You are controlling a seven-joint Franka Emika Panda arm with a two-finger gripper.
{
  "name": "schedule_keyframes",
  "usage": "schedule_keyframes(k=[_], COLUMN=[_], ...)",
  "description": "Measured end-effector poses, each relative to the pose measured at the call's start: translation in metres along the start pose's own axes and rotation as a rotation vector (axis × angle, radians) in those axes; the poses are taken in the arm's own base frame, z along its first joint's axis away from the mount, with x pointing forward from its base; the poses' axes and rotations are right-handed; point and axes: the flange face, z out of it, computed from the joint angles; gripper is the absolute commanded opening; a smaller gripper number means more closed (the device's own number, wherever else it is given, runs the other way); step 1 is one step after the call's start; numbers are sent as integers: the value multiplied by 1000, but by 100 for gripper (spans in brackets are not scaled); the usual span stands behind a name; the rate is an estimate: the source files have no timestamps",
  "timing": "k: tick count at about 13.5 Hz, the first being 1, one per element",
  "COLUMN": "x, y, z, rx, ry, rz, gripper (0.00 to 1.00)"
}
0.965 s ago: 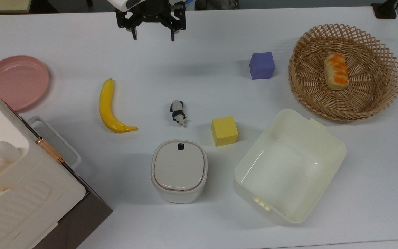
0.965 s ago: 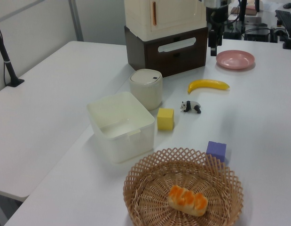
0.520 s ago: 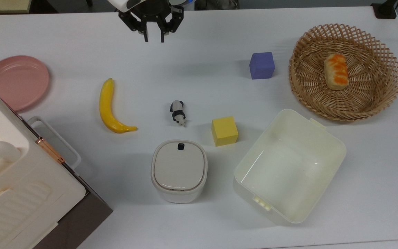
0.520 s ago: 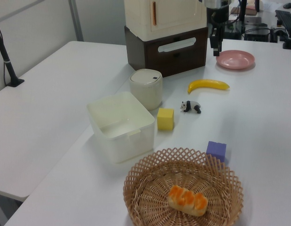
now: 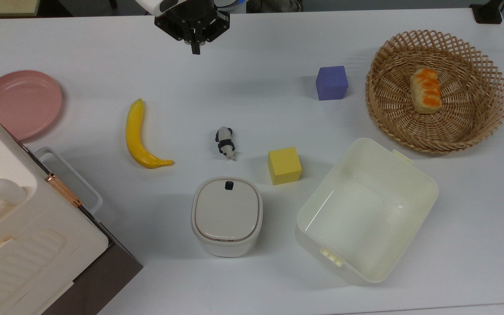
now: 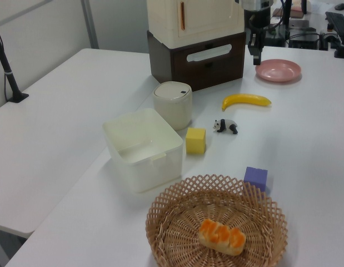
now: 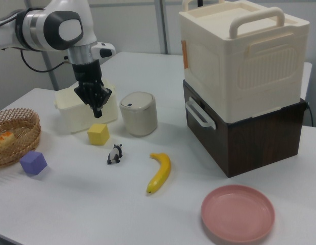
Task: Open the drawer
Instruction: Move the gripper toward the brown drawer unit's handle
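The drawer is the dark brown cabinet [image 7: 249,140] under a large cream box [image 7: 239,56]; its white loop handle [image 7: 199,114] faces the table. The top view shows that handle [image 5: 79,176] at the lower left, and the left view has the handle [image 6: 208,53] on the brown front. The drawer looks closed. My gripper [image 5: 195,49] hangs at the far edge of the table, well away from the handle, shut with nothing between its fingers. The gripper [image 6: 255,58] only seems to sit above the pink plate in the left view, and the gripper [image 7: 99,113] only seems to hover over the yellow cube in the right view.
Between gripper and drawer lie a banana [image 5: 140,136] and a pink plate [image 5: 19,103]. A toy panda [image 5: 225,141], yellow cube [image 5: 284,165], lidded canister [image 5: 227,215], cream tub [image 5: 365,210], purple cube [image 5: 331,82] and a wicker basket [image 5: 488,109] holding bread [image 5: 426,89] fill the middle and right.
The fingers have closed from wide apart to touching. The gripper stayed at the far table edge, shifting only slightly.
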Motion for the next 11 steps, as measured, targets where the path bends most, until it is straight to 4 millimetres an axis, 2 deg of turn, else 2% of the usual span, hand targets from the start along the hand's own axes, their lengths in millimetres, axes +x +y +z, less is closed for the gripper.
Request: schedule_keyframes(k=[5, 8, 11], x=[16, 26, 45], y=[23, 34, 41], z=[2, 10, 23], rx=[32, 48, 63], ry=[87, 115, 181], rz=[178, 291, 404], gripper=[1, 1, 2])
